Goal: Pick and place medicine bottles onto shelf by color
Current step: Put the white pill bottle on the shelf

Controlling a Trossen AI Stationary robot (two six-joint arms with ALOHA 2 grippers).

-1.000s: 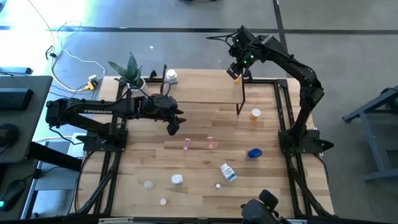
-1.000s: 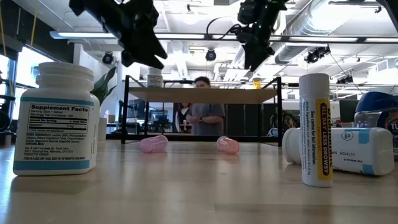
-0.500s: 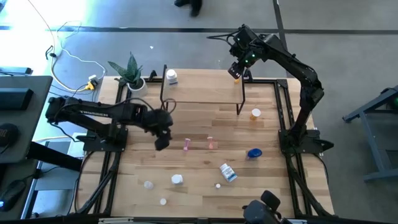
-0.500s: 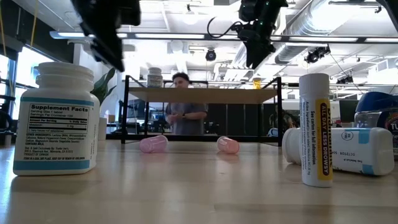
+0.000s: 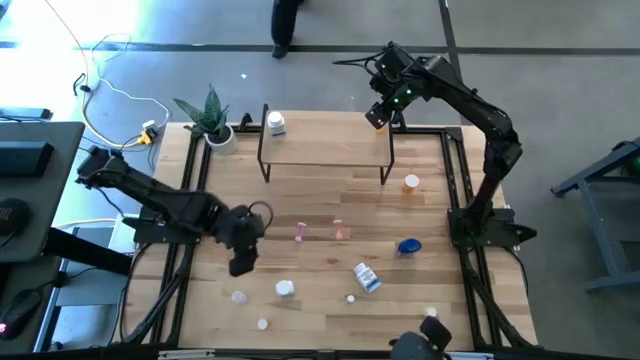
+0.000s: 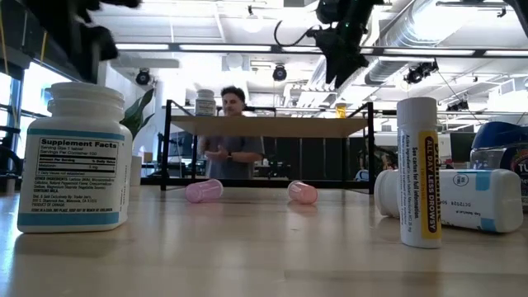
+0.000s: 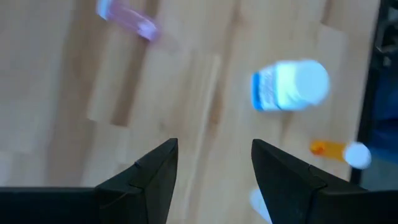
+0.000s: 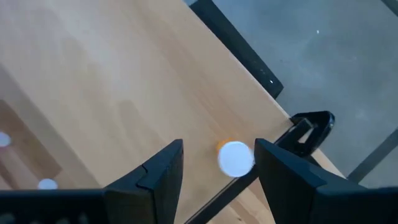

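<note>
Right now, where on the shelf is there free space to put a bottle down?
The shelf is bare along its middle, between the white bottle at its left end and the right gripper hovering over its right end. The table front is crowded with bottles near the blue-labelled one.

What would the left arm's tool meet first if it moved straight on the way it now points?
Probably bare light-wood tabletop. The left tool is open and empty, pointing down at the boards; the white bottle with a blue label lies off to one side, though depth is unclear.
</note>
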